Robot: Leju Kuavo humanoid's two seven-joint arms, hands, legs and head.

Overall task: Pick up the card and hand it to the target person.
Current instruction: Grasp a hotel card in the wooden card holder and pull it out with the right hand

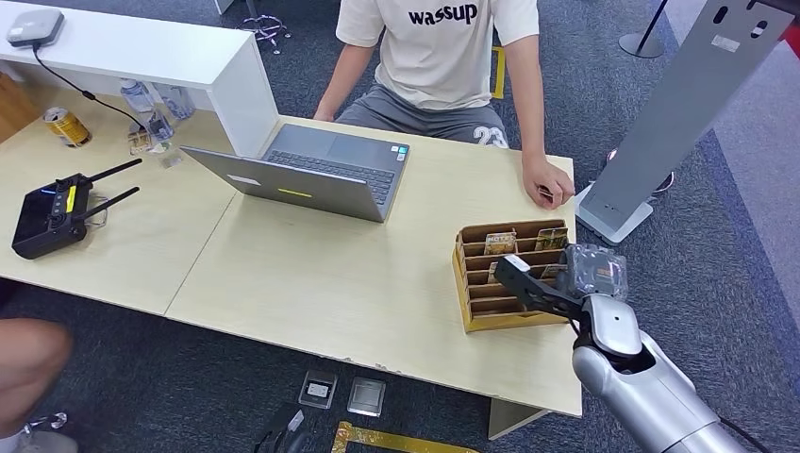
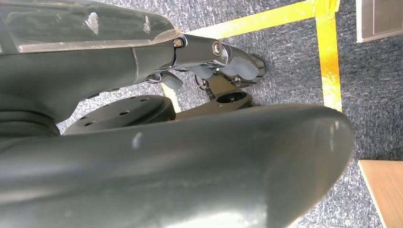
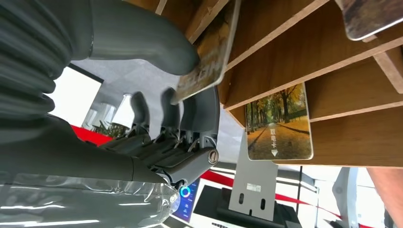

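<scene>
Nearest to the robot, the right hand (image 1: 542, 283) reaches over the wooden card rack (image 1: 481, 316) at the near right corner of the tabletop (image 1: 321, 283). Close up, its thumb presses one face of a card (image 3: 209, 57) while the dark fingers (image 3: 190, 118) sit behind the other face, so the card looks pinched between them, with its far end still inside a slot of the rack. The print on that card is too blurred and foreshortened to read. A second card (image 3: 278, 123), showing an avenue of autumn trees, stands in a neighbouring slot, and more cards lean in the rack's back row. The left hand (image 2: 214, 66) hangs low over dark carpet crossed by yellow tape (image 2: 328, 52); its fingers appear curled in with nothing in them, though much of the hand is hidden. Further along the tabletop sits an open grey laptop (image 1: 311, 170), and off to the left a black remote controller (image 1: 52, 217) with two antennas. Beyond the laptop a person in a cream T-shirt (image 1: 439, 47) sits facing the robot, one hand (image 1: 547, 184) resting on the tabletop just behind the rack.
</scene>
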